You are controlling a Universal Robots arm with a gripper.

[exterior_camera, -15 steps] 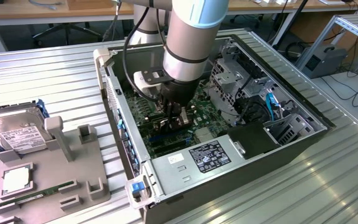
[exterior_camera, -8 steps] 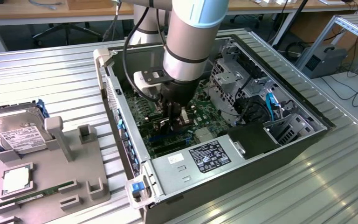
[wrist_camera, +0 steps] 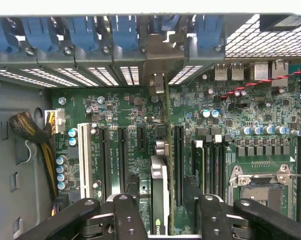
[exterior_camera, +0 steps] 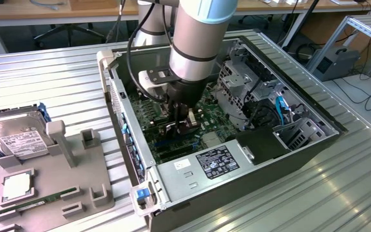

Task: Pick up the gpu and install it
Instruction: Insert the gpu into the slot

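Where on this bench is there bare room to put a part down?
Bare slatted table to the exterior view's right of the PC case, and past the hard drive toward that view's upper left. Crowded: the grey fixture, and the case interior, where the gripper is open around the gpu over the motherboard.

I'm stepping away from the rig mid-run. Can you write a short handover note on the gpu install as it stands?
Gripper: down inside the open case, just above the motherboard. It is open around the card, not gripping it.
gpu: standing on edge at the gripper, over the motherboard's slots, bracket end towards the rear slot covers.
Done: gpu is off the bench and inside the case.
Left: these views do not show whether the card is seated in a slot, so the install is unconfirmed.
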